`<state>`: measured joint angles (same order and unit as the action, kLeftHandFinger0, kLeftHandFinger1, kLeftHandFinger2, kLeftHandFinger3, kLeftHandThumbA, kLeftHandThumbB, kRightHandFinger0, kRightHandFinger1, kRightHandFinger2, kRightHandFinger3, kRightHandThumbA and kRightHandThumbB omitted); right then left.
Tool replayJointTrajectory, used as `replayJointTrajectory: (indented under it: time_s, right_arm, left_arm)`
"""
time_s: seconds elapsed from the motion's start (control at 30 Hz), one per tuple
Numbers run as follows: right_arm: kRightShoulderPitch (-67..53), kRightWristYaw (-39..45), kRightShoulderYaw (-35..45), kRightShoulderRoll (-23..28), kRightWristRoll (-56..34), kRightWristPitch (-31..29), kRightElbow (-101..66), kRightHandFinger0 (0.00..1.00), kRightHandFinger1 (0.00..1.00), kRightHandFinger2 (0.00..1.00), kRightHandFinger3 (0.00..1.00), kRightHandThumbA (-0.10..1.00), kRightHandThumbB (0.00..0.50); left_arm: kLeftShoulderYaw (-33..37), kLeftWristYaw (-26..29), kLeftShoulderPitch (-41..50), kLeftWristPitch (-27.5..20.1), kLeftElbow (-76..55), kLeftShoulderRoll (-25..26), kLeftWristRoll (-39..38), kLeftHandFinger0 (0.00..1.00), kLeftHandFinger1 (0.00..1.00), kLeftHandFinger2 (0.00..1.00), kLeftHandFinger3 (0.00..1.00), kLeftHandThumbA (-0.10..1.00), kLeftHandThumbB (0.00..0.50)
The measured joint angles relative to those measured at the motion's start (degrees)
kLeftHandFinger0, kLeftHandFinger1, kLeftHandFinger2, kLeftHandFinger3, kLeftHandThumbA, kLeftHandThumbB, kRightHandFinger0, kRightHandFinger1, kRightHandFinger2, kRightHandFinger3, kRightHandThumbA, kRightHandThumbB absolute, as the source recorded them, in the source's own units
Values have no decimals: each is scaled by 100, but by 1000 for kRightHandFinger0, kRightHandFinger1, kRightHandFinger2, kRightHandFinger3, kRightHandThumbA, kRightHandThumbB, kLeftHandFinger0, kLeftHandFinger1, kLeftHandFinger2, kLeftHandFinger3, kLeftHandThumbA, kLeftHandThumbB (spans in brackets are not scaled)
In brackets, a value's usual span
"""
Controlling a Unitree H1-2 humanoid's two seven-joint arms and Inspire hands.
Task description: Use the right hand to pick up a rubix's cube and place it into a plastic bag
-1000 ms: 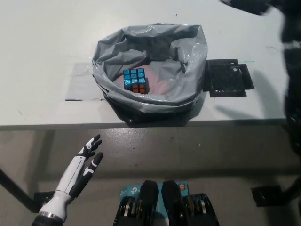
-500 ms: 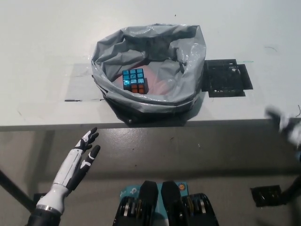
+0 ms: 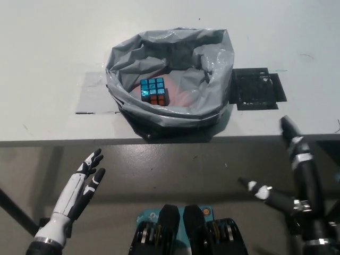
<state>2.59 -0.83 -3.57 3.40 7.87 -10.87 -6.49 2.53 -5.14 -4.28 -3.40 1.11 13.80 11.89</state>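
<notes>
Two hands show from the head camera, both low and in front of the counter [image 3: 48, 58], only the right one's fingertip reaching over it. The black right hand [image 3: 307, 183] is raised at the lower right, its fingers [image 3: 293, 142] spread wide and pointing up toward the counter's front edge, with nothing in it. The white left hand [image 3: 82, 186] rests at the lower left, palm open, fingers apart and angled up and to the right, also holding nothing.

On the counter stands a grey plastic bag [image 3: 215, 53] with its mouth rolled open. The cube [image 3: 154, 91] lies inside it on the bottom, blue face up and an orange side showing, clear of both hands. A black grid plate [image 3: 257, 89] lies flat just beside the bag.
</notes>
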Motion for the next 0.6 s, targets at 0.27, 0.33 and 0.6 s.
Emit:
replayJointTrajectory:
  time_s: [0.27,0.33,0.6]
  right_arm:
    - [139,246,-179,154,-127,-147,1445,1000,1000,1000,1000,872,155]
    - [143,312,-226,195,-129,-176,1504,1000,1000,1000,1000,868,170]
    - [222,396,-321,274,-82,-182,1509,1000,1000,1000,1000,851,199]
  left_arm:
    - [5,-4,8,0,-15,4,7,1000,1000,1000,1000,1000,125]
    - [5,-5,5,0,-19,4,7,1000,1000,1000,1000,1000,127]
    - [9,-30,6,2,-63,3,8,1000,1000,1000,1000,1000,114]
